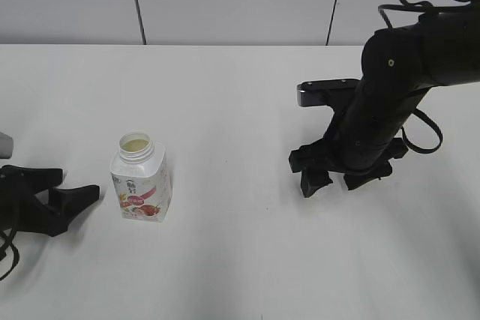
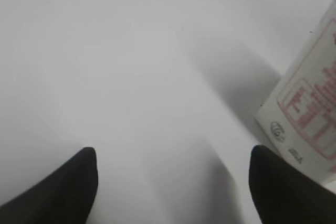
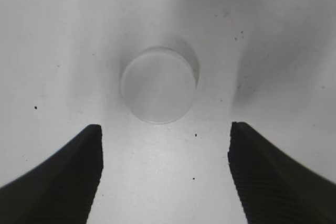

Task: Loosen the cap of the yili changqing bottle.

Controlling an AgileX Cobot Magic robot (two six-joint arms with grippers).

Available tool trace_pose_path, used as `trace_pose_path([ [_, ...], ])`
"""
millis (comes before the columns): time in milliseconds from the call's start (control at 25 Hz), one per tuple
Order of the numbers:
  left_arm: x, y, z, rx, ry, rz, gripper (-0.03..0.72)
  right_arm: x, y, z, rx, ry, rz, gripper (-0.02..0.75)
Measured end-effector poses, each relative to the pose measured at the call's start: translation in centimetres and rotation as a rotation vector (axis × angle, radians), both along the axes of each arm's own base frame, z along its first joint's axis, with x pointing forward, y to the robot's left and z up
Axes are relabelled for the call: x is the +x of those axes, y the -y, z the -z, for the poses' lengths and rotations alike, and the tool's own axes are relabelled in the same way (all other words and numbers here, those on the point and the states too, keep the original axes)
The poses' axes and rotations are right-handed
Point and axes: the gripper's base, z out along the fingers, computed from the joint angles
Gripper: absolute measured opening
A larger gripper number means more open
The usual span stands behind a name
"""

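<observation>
The yili changqing bottle [image 1: 141, 185] stands upright on the white table at the left. Its neck is open, with pale liquid showing inside. Its label edge also shows in the left wrist view [image 2: 310, 108]. The cap [image 3: 159, 85] is off the bottle. It lies flat on the table just ahead of my right gripper [image 3: 165, 166], which is open and empty above it. In the exterior view the right gripper [image 1: 339, 181] points down at the table and hides the cap. My left gripper [image 1: 71, 187] is open and empty, low on the table just left of the bottle; its jaws [image 2: 173, 182] hold nothing.
The white table [image 1: 240, 110] meets a grey panelled wall at the back. The right arm's black body and cables [image 1: 420, 43] stand over the right side.
</observation>
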Motion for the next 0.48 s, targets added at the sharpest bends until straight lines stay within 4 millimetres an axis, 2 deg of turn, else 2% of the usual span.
trace_pose_path([
  [280,0.8,-1.1,-1.2,0.034,0.018,-0.136,0.541,0.1,0.0,0.0,0.002,0.006,0.000,0.585],
  [480,2.0,-2.2,-3.9,0.096,0.066,-0.243,0.540,0.1,0.0,0.0,0.003,0.009,0.001,0.585],
])
